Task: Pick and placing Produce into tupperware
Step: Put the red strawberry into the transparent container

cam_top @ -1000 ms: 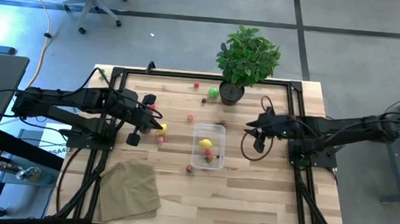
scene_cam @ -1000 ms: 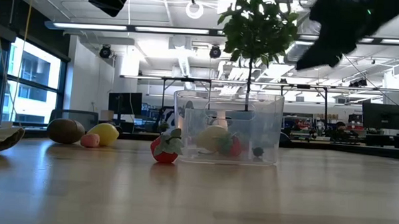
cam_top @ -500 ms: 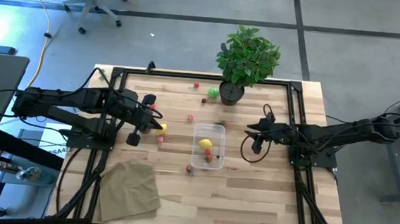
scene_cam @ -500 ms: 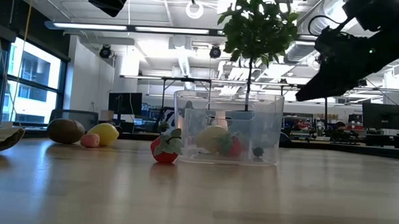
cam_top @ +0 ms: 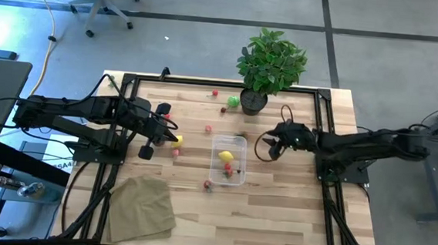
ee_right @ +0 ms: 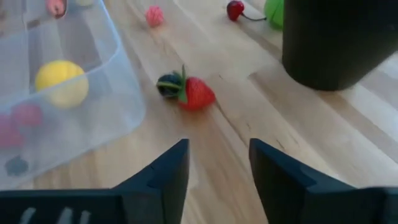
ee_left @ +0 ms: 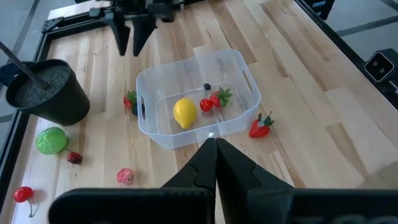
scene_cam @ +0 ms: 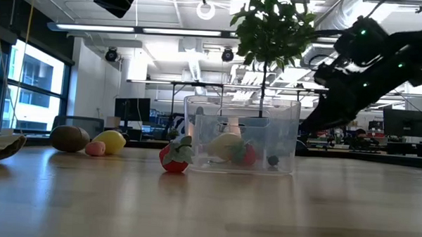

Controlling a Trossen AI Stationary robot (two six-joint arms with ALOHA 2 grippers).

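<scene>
The right gripper [cam_top: 267, 147] is spreading its fingers [ee_right: 165, 177] wider than a second ago and is now hanging just beyond the tupperware's [cam_top: 228, 159] right wall, having travelled in from the table's right side. A strawberry [ee_right: 198, 94] is lying on the table [cam_top: 290, 212] directly ahead of those fingers, beside the plant pot [ee_right: 333, 37]; judged, this is the next pick. The tupperware, mid-table, is already holding a lemon [ee_left: 185, 112] and red pieces. The left gripper [ee_left: 214, 158], fingers pressed together, is waiting near the table's left edge.
</scene>
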